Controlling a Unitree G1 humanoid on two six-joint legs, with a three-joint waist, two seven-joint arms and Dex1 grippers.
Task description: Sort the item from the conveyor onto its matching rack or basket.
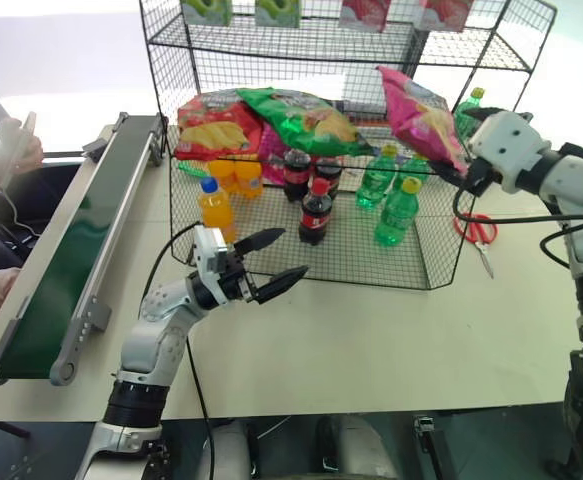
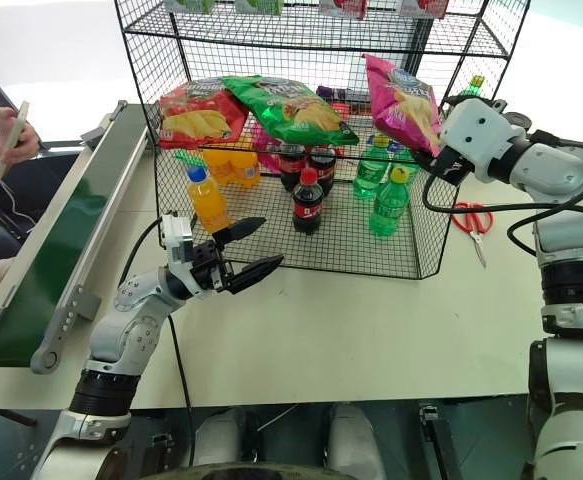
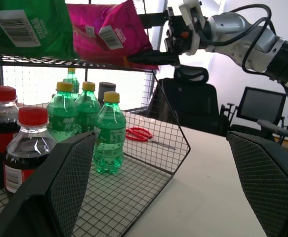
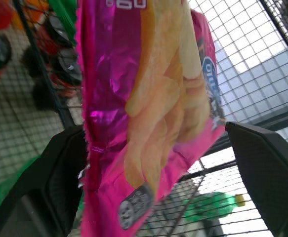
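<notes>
Right claw open round crinkly magenta-pink bag.

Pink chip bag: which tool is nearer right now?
Right. The right tool sits at the pink chip bag's lower edge on the rack's middle shelf, fingers spread. The left tool hangs open in front of the rack's bottom tier.

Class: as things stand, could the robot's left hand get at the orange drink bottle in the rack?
Probably yes: the left hand is open beside the orange bottle, and no mesh wall stands between them.
</notes>
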